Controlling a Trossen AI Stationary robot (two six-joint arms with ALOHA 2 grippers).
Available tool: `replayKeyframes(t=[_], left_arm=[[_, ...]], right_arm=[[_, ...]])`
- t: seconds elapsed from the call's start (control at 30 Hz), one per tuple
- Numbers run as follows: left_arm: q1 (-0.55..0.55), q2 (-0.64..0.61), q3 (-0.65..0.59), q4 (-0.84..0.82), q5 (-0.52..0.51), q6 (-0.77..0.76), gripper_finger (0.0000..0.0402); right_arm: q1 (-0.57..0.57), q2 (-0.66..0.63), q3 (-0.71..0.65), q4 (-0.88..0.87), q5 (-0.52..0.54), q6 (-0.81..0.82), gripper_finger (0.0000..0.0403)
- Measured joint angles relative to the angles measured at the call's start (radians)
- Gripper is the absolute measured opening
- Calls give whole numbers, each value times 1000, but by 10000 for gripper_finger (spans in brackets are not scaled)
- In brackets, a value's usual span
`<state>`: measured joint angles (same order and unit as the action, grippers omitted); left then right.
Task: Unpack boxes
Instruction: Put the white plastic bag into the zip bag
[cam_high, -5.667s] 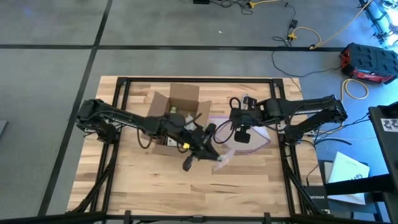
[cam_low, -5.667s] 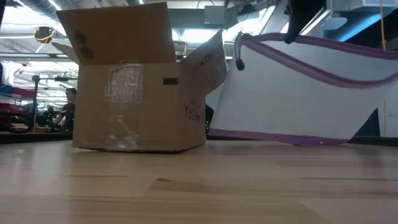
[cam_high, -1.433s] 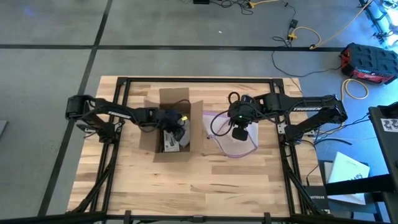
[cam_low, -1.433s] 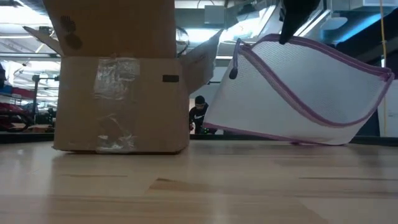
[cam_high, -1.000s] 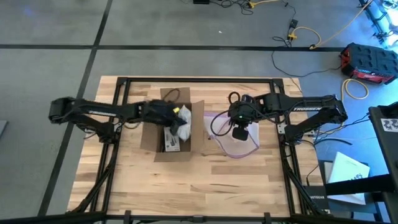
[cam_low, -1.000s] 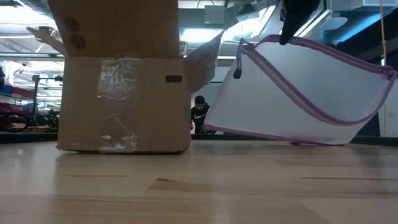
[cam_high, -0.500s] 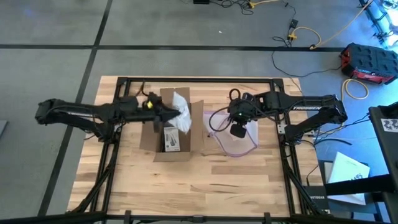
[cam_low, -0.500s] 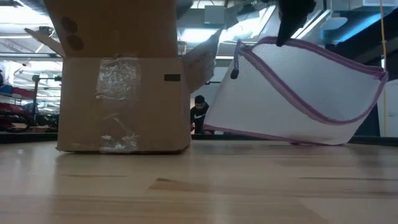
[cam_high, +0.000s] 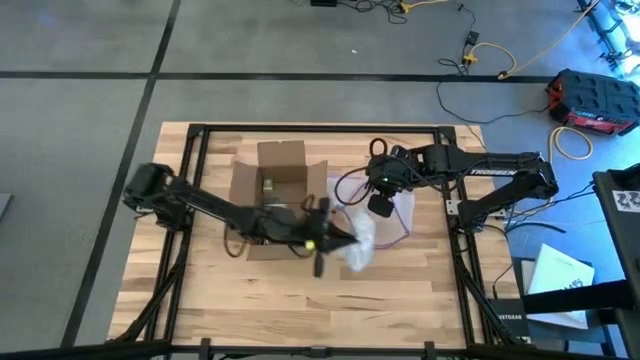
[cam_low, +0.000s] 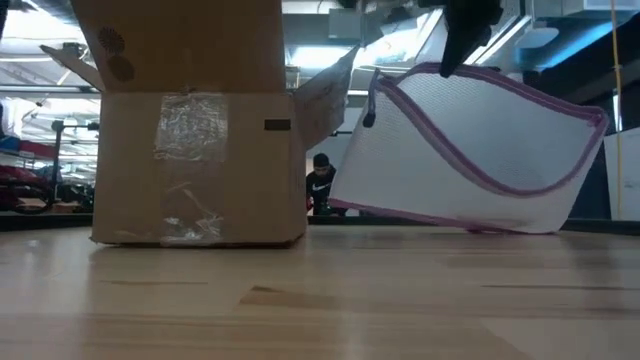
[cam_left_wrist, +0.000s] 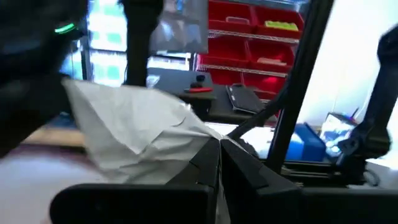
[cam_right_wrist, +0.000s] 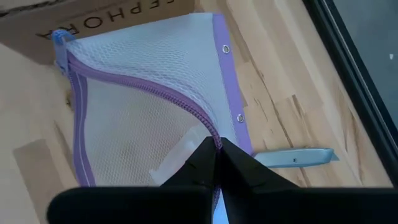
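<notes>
The brown cardboard box (cam_high: 278, 190) stands open on its base at the table's middle (cam_low: 190, 160); its "SEPHORA" side (cam_right_wrist: 112, 15) faces the bag. My left gripper (cam_high: 338, 240) is near and right of the box, shut on crumpled white paper (cam_high: 360, 250). My right gripper (cam_high: 378, 205) is to the right of the box, shut on the white mesh bag (cam_low: 480, 150) with the purple zip edge. The bag stands between the box and the table's right edge. My left gripper (cam_left_wrist: 219, 149) pinches an edge of the crumpled white paper (cam_left_wrist: 186, 134) between its two fingers. The wad spreads out beyond the fingertips. The paper does not show in the low view, and I cannot tell whether it touches the table. My right gripper (cam_right_wrist: 217, 149) pinches the bag's purple zip edge (cam_right_wrist: 208, 127) between its two fingers, from above, pointing down. The bag hangs below the fingers, upright and tilted. Its bottom edge (cam_low: 450, 222) rests on the table.
A small grey knife-like tool (cam_right_wrist: 292, 157) lies on the wood on the far side of the bag. A small item (cam_high: 268, 183) sits inside the box. The black frame rails (cam_high: 455, 230) border the table. Bare wood stretches along the near side (cam_high: 300, 300).
My left gripper swung from above the far part of the box toward the table's near and right side, carrying the white paper out of the box to a spot beside the bag. My right gripper kept its hold; the bag tipped slightly toward the box.
</notes>
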<state>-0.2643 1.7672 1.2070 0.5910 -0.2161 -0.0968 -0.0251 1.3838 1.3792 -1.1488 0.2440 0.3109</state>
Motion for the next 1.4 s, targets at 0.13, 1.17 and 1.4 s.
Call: replayKeyframes(t=[0.13,1.17,1.4], left_arm=[[2,155,120,-21,24,-56,0],[96,405,216,-58,-654,-1026,0],[139,425,214,-87,-717,-999,0]], right_arm=[[-4,0,0,-1,-1,-7,0],[-1,0,1,34,-19,-20,0],[-1,0,1,34,-19,-20,0]])
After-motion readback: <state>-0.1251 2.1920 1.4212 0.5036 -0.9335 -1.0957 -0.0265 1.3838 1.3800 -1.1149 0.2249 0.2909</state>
